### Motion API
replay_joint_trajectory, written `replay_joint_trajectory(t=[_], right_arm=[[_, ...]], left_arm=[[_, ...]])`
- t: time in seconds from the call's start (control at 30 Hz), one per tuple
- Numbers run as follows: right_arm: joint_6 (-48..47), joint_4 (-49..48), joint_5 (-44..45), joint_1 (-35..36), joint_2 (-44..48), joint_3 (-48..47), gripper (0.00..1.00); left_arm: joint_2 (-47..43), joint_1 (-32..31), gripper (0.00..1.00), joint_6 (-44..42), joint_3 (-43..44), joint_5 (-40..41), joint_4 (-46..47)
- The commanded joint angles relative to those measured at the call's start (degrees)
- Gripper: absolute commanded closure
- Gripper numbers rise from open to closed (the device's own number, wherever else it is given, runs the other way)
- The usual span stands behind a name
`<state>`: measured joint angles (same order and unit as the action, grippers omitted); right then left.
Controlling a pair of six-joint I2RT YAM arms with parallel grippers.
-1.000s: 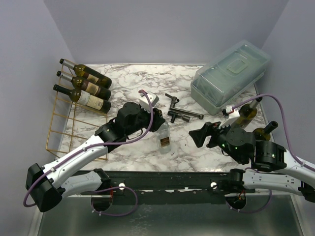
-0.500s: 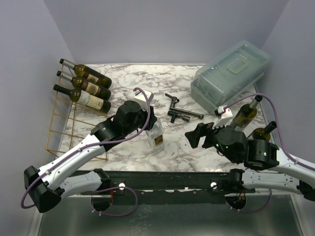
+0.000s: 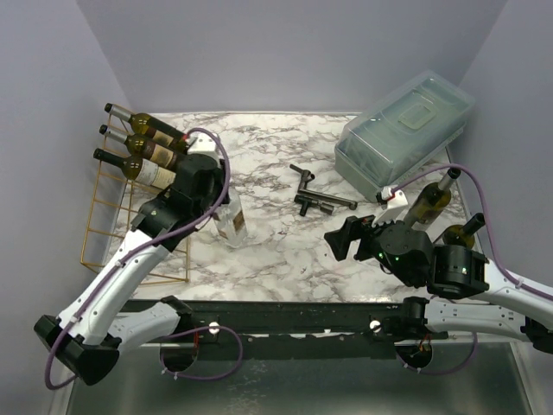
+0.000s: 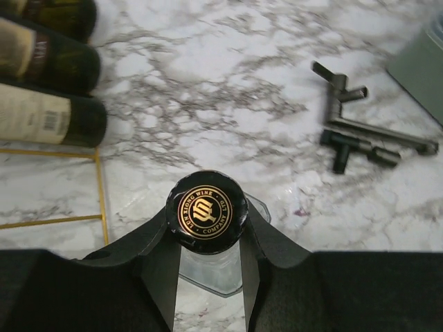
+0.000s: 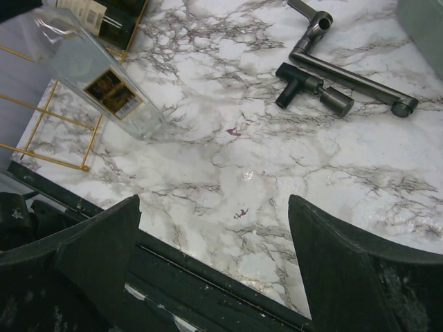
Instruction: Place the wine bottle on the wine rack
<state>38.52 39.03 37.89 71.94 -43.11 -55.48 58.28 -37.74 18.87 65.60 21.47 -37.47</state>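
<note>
My left gripper (image 3: 216,197) is shut on the neck of a clear glass bottle (image 3: 232,223) with a black gold-printed cap (image 4: 205,214). The bottle hangs tilted, its base close to the marble table just right of the gold wire wine rack (image 3: 108,216). The rack's wires also show in the left wrist view (image 4: 100,187). Three dark wine bottles (image 3: 151,156) lie on the rack's upper tier. The right wrist view shows the clear bottle (image 5: 104,86) and the rack's wire (image 5: 41,157). My right gripper (image 3: 346,242) is open and empty over the table's front middle.
A black metal tool (image 3: 315,197) lies mid-table. A translucent grey lidded box (image 3: 406,130) stands at the back right. Two more wine bottles (image 3: 429,201) (image 3: 462,232) are at the right by my right arm. The black front rail (image 5: 208,290) runs below the right gripper.
My left gripper has carried the clear bottle leftwards and back, from the table's middle to beside the rack. My right gripper shifted slightly left early on and has since stayed still and open.
</note>
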Motion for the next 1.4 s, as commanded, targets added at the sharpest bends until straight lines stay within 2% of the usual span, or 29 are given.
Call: replay_joint_trajectory(t=[0.0,0.1,0.27,0.5,0.67,1.0,1.37], right_arm=[[0.15,-0.47,1.78,0.03,-0.15,0.42,0.09],[0.50,-0.42,1.86,-0.05,-0.21,0.57,0.09],[0.97,-0.27,1.66,-0.05,-0.90,0.38,0.09],[1.79,0.00,1.89,-0.02,-1.04,0.86,0.09],[1.61,-0.37,2.06,0.03,-1.69,0.85,0.09],[1.45,-0.75,1.75,0.00,-2.93,0.89,0.09],[1.53,-1.23,1.59,-0.03,-3.10,1.49,0.08]], left_arm=[[-1.52,13.80,1.00,3.84,5.14,0.43,-0.96],[-1.21,20.25,1.00,6.23,6.71,-0.29,-1.27],[0.62,25.91,1.00,10.41,9.37,0.07,-1.24],[2.15,29.44,1.00,14.17,10.11,7.82,-1.02],[3.46,32.09,1.00,16.22,10.42,9.73,-0.61],[7.19,40.36,1.00,17.18,10.52,4.23,1.40],[8.77,44.59,1.00,17.92,8.24,2.35,3.00]])
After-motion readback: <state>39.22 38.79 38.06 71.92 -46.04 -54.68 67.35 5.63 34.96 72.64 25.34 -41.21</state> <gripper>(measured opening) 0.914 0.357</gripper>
